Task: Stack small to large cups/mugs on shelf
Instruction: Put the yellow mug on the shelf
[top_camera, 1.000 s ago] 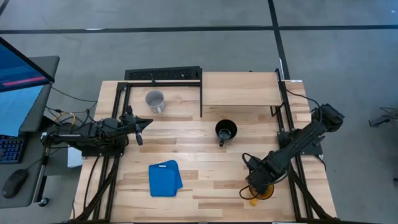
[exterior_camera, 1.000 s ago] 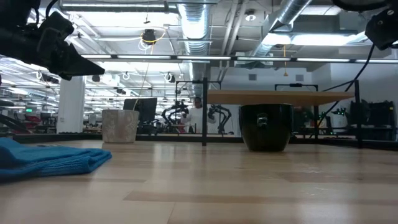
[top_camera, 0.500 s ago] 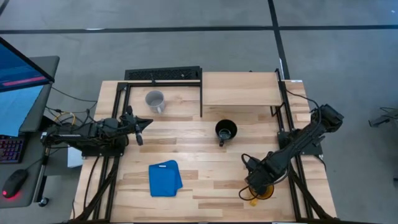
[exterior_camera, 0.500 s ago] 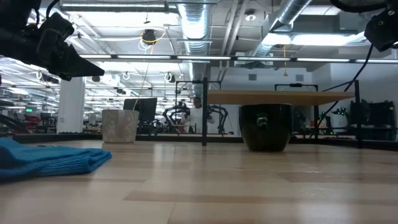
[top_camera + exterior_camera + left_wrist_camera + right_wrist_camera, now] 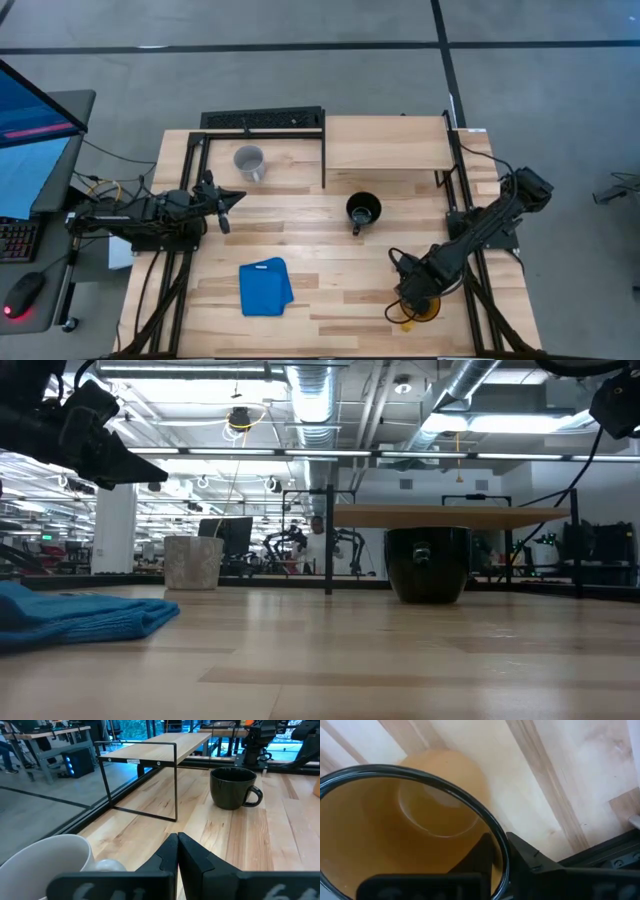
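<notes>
While bent low, right end effector [image 5: 412, 303] clamping yellow mug [image 5: 410, 835] rim

My two arms are dark, near-black, built of jointed blocky segments with black cables trailing along them. The left gripper [image 5: 177, 851] has matte black wedge-shaped fingers; the right gripper [image 5: 497, 851] looks the same

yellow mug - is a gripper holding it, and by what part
Yes: the right gripper is pinching the yellow mug by its rim, one finger inside, one outside. The left gripper holds nothing.
</notes>
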Controlling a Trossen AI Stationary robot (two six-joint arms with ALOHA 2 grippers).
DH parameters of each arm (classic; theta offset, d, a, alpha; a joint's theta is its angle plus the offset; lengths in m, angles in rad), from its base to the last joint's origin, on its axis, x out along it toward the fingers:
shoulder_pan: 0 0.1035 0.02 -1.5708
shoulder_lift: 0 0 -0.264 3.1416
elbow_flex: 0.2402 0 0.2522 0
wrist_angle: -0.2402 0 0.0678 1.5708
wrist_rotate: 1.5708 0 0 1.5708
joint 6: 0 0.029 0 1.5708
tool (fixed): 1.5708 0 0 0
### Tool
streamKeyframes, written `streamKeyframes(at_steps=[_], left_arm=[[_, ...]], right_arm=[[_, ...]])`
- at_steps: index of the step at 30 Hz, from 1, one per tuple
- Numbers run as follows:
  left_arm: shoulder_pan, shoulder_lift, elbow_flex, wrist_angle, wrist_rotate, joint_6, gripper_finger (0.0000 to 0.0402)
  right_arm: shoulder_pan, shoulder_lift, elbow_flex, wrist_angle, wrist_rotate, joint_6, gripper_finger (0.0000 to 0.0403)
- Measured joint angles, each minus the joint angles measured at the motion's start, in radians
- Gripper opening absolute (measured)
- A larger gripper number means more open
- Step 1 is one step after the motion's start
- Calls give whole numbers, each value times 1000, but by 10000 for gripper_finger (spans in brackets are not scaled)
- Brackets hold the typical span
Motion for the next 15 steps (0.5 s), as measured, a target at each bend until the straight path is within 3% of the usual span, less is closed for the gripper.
streamKeyframes(at_steps=[15], left_arm=[[0,0,0,1,0,0,0]], right_arm=[[-18,-2,0,0,-34,-32,50]])
